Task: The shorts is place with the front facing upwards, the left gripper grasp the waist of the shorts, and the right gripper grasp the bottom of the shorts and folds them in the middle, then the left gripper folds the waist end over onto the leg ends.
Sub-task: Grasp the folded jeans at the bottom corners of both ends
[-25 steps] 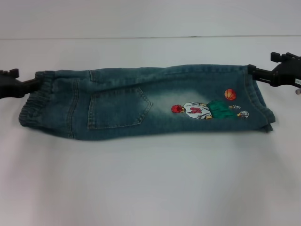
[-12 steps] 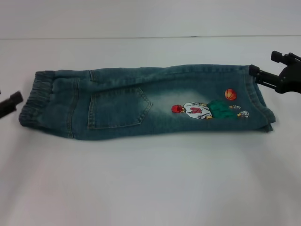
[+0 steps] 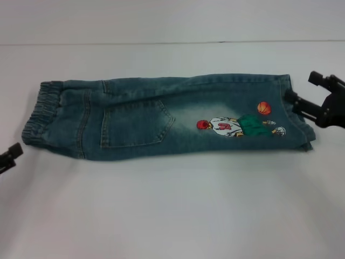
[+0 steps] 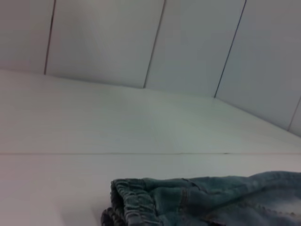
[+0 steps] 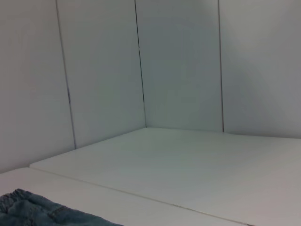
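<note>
Now bring your left gripper [image 3: 11,156], jaws unreadable, to the waist [image 3: 40,110]; right gripper [image 3: 308,97], jaws apart, stays clear.

Table [image 3: 172,216]: a broad white top, plain and matte, filling nearly all of the head view.
Table seam [image 4: 141,153]: a thin dark line crosses the top from side to side, showing in the head view near the far edge and in both wrist views.
Wall [image 5: 178,61]: pale grey-white panels rising straight behind the table.
Panel joints [image 4: 156,42]: narrow dark vertical lines split the wall into wide panels.
Corner [image 5: 143,94]: two wall faces meet behind the table's far edge.
Light: soft and even, with faint shadows only.
</note>
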Robot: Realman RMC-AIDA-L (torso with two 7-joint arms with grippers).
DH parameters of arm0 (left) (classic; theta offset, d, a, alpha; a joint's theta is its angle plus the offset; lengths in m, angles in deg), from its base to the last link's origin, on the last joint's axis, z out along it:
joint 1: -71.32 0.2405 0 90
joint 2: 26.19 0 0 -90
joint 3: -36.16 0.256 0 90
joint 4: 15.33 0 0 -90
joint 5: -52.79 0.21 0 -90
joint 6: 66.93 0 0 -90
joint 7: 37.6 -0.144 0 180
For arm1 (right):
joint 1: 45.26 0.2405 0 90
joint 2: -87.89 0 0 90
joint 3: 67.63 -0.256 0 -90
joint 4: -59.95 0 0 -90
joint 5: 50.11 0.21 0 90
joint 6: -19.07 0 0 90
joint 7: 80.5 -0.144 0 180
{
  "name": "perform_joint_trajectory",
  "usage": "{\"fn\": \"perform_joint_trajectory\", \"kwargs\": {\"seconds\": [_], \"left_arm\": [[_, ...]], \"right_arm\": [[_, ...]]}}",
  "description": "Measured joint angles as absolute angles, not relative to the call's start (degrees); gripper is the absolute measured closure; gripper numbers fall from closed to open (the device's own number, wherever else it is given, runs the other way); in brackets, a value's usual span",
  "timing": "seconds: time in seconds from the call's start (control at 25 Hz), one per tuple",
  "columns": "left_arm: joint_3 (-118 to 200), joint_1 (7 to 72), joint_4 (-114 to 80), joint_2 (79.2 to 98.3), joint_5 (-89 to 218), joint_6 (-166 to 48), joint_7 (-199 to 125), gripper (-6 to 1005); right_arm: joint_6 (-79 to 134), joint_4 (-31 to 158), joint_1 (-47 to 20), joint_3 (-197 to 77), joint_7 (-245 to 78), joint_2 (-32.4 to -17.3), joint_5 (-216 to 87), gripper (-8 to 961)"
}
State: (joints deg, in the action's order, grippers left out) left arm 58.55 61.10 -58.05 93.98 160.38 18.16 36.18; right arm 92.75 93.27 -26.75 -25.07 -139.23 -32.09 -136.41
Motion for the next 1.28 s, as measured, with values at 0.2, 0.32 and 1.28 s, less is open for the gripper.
{"fn": "perform_joint_trajectory", "kwargs": {"seconds": [0.2,0.32,1.28], "left_arm": [[58.82,59.25,-56.94,95.01,160.80,16.17,32.26,201],[59.51,57.71,-55.71,95.15,162.28,11.51,30.97,202],[63.44,52.77,-53.56,94.82,166.22,-3.87,28.98,202]], "right_arm": [[93.54,91.39,-26.84,-25.20,-138.37,-32.04,-135.96,97],[94.15,91.12,-26.96,-25.20,-138.28,-32.02,-135.91,98],[104.65,93.70,-26.90,-24.66,-141.98,-31.60,-152.41,98]]}}
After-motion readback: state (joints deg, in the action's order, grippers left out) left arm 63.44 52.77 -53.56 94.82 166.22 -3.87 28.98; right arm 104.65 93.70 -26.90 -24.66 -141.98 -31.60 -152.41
